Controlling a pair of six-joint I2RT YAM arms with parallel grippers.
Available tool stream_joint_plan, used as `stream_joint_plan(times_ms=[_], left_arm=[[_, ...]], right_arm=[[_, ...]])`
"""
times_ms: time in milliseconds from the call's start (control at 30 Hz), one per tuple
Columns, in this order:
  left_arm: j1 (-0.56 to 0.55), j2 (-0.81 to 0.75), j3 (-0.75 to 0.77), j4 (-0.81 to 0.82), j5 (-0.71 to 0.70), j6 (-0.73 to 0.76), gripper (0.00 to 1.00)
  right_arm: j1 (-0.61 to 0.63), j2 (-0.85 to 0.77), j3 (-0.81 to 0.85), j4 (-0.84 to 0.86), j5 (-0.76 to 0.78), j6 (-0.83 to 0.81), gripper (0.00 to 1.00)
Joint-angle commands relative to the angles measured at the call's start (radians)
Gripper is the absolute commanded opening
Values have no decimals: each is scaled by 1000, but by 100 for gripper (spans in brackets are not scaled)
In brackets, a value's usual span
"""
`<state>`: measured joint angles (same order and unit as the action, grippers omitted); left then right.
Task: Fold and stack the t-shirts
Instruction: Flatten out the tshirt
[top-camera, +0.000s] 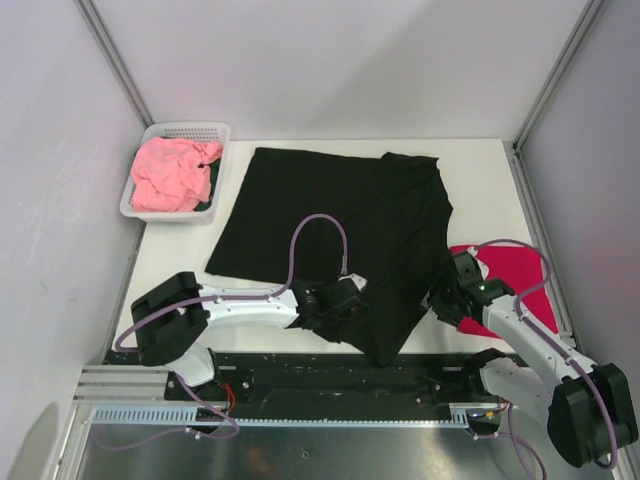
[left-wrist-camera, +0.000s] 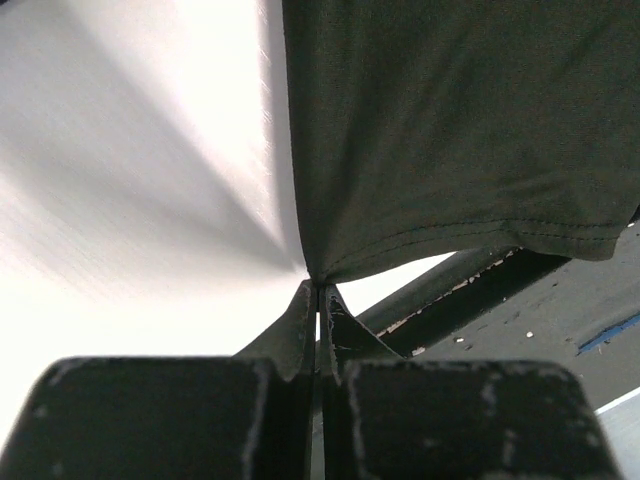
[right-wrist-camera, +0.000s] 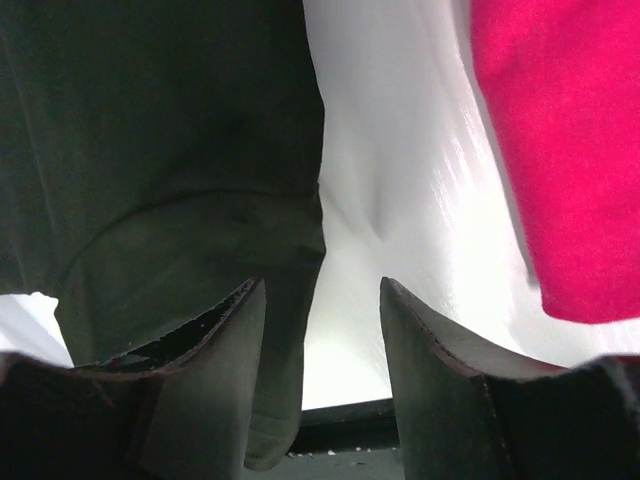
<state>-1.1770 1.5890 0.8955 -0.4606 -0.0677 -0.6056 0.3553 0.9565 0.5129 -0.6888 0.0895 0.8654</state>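
Black tee (top-camera: 330, 215): I see L gripper (left-wrist-camera: 318, 290) clenched on its near hem; R gripper (right-wrist-camera: 322, 285) jaws apart, empty, at tee's right edge.

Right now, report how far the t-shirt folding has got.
Done: nothing is stacked. The red t-shirt lies flat on the right; whether it's folded is unclear. In hand: the black t-shirt lies mostly spread, the left gripper shut on its near hem, the right gripper open at its edge. Left: the pink t-shirt, crumpled in the white basket.
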Motion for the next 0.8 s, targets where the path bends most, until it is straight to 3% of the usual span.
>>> stream_joint_plan(times_ms=[0,333,567,633,767], left_arm=[[3,-35,31,-19,-2,4,0],[4,-48,48,-20,50,37,0],[4,-45,60,-21,60,41,0],[4,-45,64,-20,60,43,0],[6,-49,73,-27,60,44,0]], right_arm=[[20,37,-9,92,2,32,55],[180,125,-20,93,52,156,54],[264,173,-44,89,63,230,47],[271,195,-45,100,64,238,39],[247,190,-47,81,50,218,5]])
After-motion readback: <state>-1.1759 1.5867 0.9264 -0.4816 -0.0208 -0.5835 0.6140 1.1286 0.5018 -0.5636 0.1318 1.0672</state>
